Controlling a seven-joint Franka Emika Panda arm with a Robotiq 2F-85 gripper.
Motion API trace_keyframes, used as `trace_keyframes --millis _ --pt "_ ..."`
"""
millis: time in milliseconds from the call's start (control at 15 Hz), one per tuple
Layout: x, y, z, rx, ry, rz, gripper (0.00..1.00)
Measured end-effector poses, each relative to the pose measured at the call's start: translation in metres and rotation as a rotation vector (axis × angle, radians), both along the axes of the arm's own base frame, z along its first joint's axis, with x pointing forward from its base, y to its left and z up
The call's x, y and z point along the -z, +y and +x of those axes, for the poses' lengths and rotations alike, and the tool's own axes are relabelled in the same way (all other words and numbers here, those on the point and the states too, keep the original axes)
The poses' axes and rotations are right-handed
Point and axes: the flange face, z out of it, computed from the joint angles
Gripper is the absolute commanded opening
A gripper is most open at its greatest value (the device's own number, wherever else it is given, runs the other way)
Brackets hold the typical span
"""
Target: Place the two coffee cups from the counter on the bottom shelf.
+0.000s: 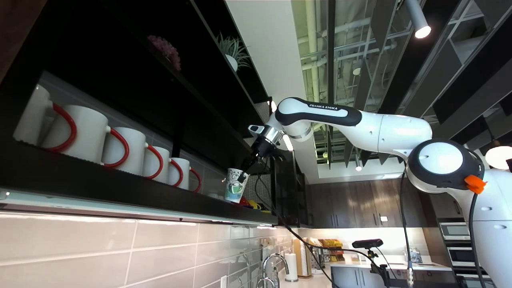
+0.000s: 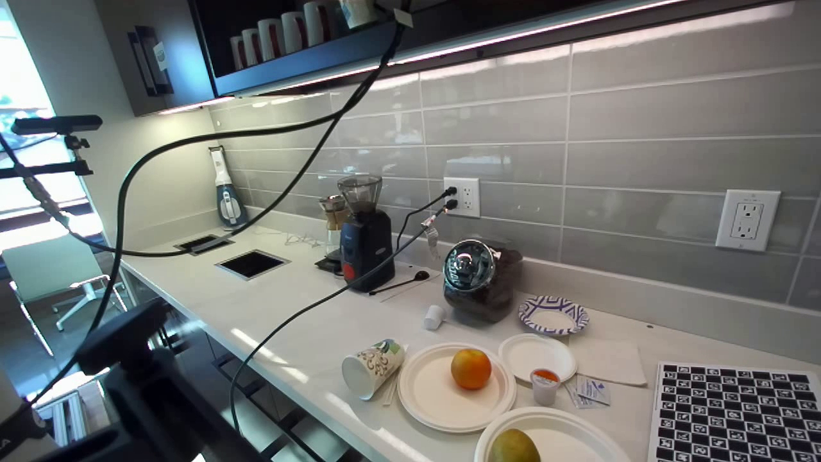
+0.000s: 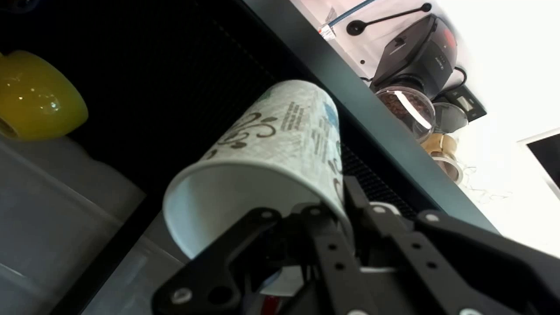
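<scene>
My gripper (image 3: pixel 343 197) is shut on the rim of a white paper coffee cup (image 3: pixel 280 135), one finger inside its wall and one outside. In an exterior view this cup (image 1: pixel 235 186) stands slightly tilted at the bottom shelf (image 1: pixel 160 196), mouth up, with the gripper (image 1: pixel 243 174) coming down from above. Whether its base touches the board, I cannot tell. A second coffee cup (image 2: pixel 372 369) lies on its side on the white counter (image 2: pixel 301 321), its mouth toward the front edge. The shelf's grey front lip (image 3: pixel 380 122) runs close beside the held cup.
White mugs (image 1: pixel 86 132) with red handles line the same shelf. A yellow mug (image 3: pixel 39 96) sits farther along it. A dark upper shelf (image 1: pixel 188 96) hangs above. Black cables (image 2: pixel 321 122) droop from the arm. Plates (image 2: pixel 442 410) and a grinder (image 2: pixel 369 244) occupy the counter.
</scene>
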Motion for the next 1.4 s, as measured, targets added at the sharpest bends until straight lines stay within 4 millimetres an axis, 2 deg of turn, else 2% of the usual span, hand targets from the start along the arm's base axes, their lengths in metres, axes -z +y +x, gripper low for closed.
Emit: trace_keyframes --millis 933,1000,1067,1400 --pt "0.004 0.009 0.022 -0.034 0.002 -0.004 0.01" --pt "0.003 0.010 0.024 -0.034 0.000 -0.005 0.13" --pt "0.003 0.010 0.025 -0.034 -0.001 -0.006 0.32" --pt "0.008 0.011 0.033 -0.035 0.010 -0.009 0.66"
